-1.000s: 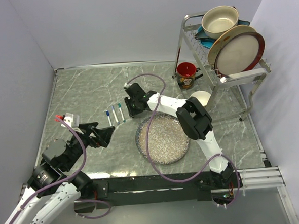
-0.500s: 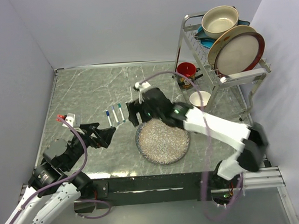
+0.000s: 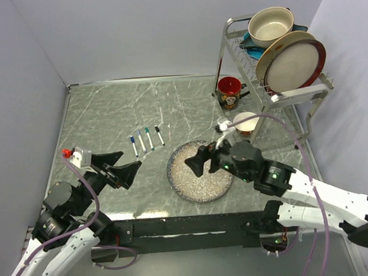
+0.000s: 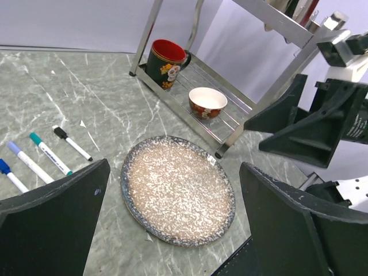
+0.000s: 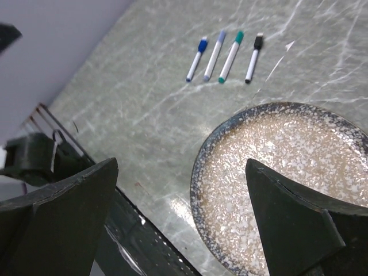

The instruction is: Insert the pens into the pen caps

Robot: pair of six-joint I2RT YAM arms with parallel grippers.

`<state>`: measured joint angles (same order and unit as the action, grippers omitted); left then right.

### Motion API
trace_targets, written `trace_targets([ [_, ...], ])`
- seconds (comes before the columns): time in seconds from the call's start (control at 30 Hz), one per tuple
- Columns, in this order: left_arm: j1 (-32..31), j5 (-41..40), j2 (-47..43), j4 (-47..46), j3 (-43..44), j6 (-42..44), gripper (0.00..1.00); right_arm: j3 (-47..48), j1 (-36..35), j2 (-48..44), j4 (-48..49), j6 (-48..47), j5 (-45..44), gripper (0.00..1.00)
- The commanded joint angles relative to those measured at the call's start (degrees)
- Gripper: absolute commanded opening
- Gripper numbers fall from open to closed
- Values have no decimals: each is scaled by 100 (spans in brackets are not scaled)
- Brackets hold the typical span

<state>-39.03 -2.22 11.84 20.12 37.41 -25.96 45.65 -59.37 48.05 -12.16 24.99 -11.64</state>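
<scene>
Several white-barrelled pens lie side by side on the marble table left of the speckled plate. Each carries a coloured pen cap on one end: blue, pale blue, teal and black. The right wrist view shows the same row, from the blue pen to the black pen; in the left wrist view the black pen and teal pen lie at the left. My left gripper hangs open, below the row. My right gripper is open above the plate, holding nothing.
A metal dish rack stands at the back right with plates and a pot in it. A red mug and a small bowl sit by the rack's foot. The table's near edge has a black rail.
My right gripper opened, left the black-capped pen at the right end of the row and drew back toward the near side over the plate. The left gripper shifted slightly.
</scene>
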Motion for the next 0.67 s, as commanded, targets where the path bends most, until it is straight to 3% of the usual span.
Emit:
trace_targets([
  [0.0,9,248,143,-228,-14,117,99,-310,-30,-489,557,278,-602,100],
  [0.63,18,266,442,-149,30,117,99,-601,-22,-1104,794,216,-796,100],
])
